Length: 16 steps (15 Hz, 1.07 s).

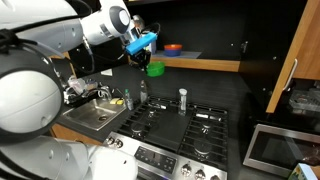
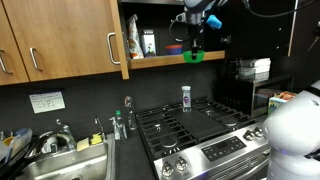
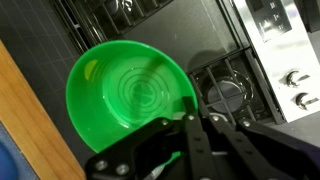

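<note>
The green bowl [image 3: 130,95] hangs in the air high above the gas stove [image 1: 185,120], close to the front edge of the wooden shelf [image 2: 150,58]; whether it touches that edge cannot be told. In the wrist view it looks empty, apart from 1 small yellowish mark near its rim. The gripper [image 3: 190,112] is closed onto the rim, its 2 fingers pinching the thin wall at 1 spot, so the whole bowl is carried off that edge. With so narrow a hold, the work probably goes best slowly: the bowl level, the wrist free of sudden turns, and room left between the far rim and the shelf, since a knock there could twist the bowl out of the pinch. Below, a small bottle [image 2: 186,97] stands on the stove grates, a red and blue item [image 1: 173,47] lies on the shelf, and the sink [image 1: 95,115] sits beside the stove.
</note>
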Available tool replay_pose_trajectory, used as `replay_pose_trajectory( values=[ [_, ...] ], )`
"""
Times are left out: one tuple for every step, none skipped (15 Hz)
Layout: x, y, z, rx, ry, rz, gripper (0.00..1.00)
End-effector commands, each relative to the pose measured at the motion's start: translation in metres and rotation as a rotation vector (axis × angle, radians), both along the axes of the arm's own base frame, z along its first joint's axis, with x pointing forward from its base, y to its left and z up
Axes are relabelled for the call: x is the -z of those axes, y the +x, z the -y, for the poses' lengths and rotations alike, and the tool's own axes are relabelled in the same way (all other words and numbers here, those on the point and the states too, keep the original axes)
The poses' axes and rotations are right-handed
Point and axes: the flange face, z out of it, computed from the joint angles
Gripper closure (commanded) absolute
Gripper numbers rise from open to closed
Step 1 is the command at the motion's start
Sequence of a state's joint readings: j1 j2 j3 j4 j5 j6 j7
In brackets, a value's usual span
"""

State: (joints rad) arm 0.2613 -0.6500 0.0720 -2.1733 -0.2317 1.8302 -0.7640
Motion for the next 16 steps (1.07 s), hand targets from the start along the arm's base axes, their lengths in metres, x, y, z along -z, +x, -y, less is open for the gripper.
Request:
replay_pose_trajectory(
  values=[
    [-0.030, -0.006, 0.000, -0.048, 0.009, 0.008, 0.99],
    [-0.029, -0.005, 0.000, -0.057, 0.006, 0.007, 0.99],
    [-0.024, -0.005, 0.000, -0.026, -0.001, 0.020, 0.96],
    [-0.025, -0.005, 0.000, -0.031, -0.002, 0.021, 0.96],
    [-0.025, -0.005, 0.000, -0.033, -0.003, 0.020, 0.96],
    [-0.025, -0.005, 0.000, -0.034, -0.004, 0.019, 0.96],
    [-0.024, -0.004, 0.000, -0.034, -0.004, 0.018, 0.96],
    [-0.024, -0.004, 0.000, -0.035, -0.005, 0.017, 0.96],
    [-0.024, -0.004, 0.000, -0.036, -0.005, 0.016, 0.96],
    [-0.024, -0.004, 0.000, -0.037, -0.006, 0.016, 0.96],
    [-0.024, -0.004, 0.000, -0.038, -0.006, 0.016, 0.99],
    [-0.027, -0.003, -0.001, -0.044, 0.000, 0.037, 0.99],
    [-0.033, -0.001, 0.000, -0.043, 0.015, 0.053, 0.99],
    [-0.039, 0.000, 0.001, -0.041, 0.035, 0.062, 0.99],
    [-0.046, 0.001, 0.003, -0.044, 0.050, 0.074, 0.99],
    [-0.052, 0.003, 0.004, -0.048, 0.070, 0.078, 0.99]
  ],
)
